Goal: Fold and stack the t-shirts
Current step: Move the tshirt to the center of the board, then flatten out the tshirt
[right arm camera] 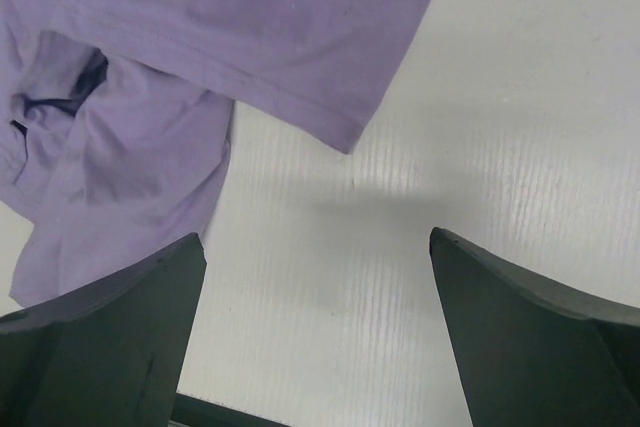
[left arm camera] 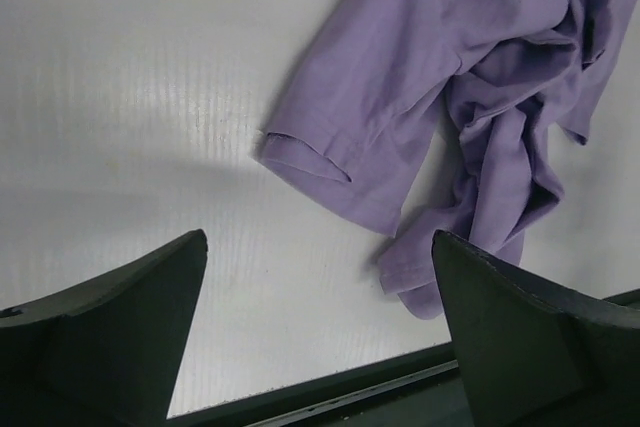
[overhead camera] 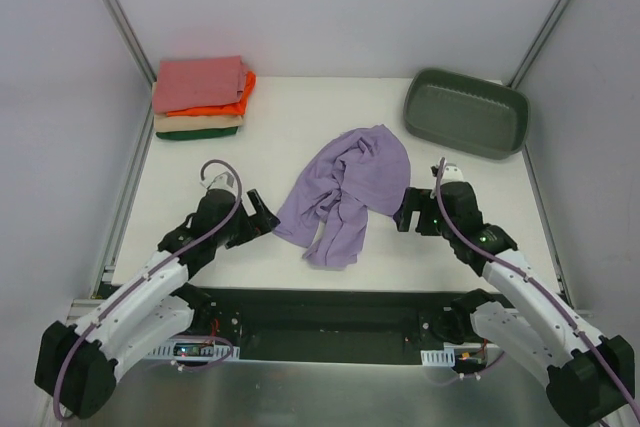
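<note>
A crumpled lavender t-shirt (overhead camera: 345,192) lies in the middle of the white table. It also shows in the left wrist view (left arm camera: 450,77) and the right wrist view (right arm camera: 200,57). A stack of folded t-shirts (overhead camera: 202,97), salmon-pink on top, then orange, tan and dark green, sits at the far left corner. My left gripper (overhead camera: 266,215) is open and empty just left of the lavender shirt's near edge. My right gripper (overhead camera: 406,209) is open and empty just right of the shirt.
A grey-green plastic tub (overhead camera: 466,111) stands at the far right of the table. White walls with metal posts close in the back and sides. The table's dark front edge (overhead camera: 320,297) runs between the arm bases.
</note>
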`<state>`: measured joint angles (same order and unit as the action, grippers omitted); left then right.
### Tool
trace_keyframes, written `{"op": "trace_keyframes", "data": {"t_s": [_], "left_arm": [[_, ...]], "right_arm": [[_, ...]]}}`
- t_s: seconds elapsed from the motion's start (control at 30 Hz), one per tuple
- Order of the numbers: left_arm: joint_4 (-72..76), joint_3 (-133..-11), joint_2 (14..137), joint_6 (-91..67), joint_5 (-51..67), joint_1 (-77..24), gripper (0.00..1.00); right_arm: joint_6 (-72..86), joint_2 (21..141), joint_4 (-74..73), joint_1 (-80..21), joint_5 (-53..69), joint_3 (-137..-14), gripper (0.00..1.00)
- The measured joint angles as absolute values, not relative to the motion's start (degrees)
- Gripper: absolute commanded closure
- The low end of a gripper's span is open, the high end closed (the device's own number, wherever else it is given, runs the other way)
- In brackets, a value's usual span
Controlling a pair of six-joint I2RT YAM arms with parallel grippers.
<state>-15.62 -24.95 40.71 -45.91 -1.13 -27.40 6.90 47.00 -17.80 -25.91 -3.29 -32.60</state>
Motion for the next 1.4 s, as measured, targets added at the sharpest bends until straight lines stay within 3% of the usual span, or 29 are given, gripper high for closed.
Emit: {"op": "trace_keyframes", "data": {"t_s": [0.1, 0.23, 0.37, 0.53, 0.7, 1.0, 1.33, 1.4], "left_arm": [[-11.9, -24.9, 47.8, -46.2, 1.0, -27.4, 0.17], [-7.9, -25.2, 56.2, -47.2, 2.6, -27.4, 0.38], [-5.5, -27.2, 64.2, -46.9, 2.5, -27.4, 0.45], [-3.7, -30.4, 71.4, -46.9, 2.3, -27.4, 0.62], [-2.9, -32.5, 77.1, -46.2, 2.7, -27.4, 1.0], [-1.8, -30.9, 72.6, -45.5, 0.7, -27.4, 1.0], [-1.7, -25.6, 58.7, -45.8, -4.0, -27.4, 1.0], [-2.3, -25.4, 56.6, -45.8, -4.8, -27.4, 1.0]], "right_arm": [[8.2, 46.3, -17.3, -25.9, -2.9, -30.3, 0.04], [9.1, 46.2, -16.4, -25.9, -2.9, -29.4, 0.04], [9.7, 46.5, -15.7, -25.9, -2.9, -29.0, 0.04], [9.8, 47.3, -15.7, -25.9, -3.1, -28.1, 0.04], [9.8, 49.6, -15.4, -25.9, -4.1, -27.9, 0.04], [8.2, 62.4, -15.0, -25.9, -3.6, -30.4, 0.01], [7.9, 83.5, -14.6, -26.7, -2.1, -45.8, 0.17], [7.9, 86.8, -14.7, -27.3, -2.5, -47.4, 0.24]]}}
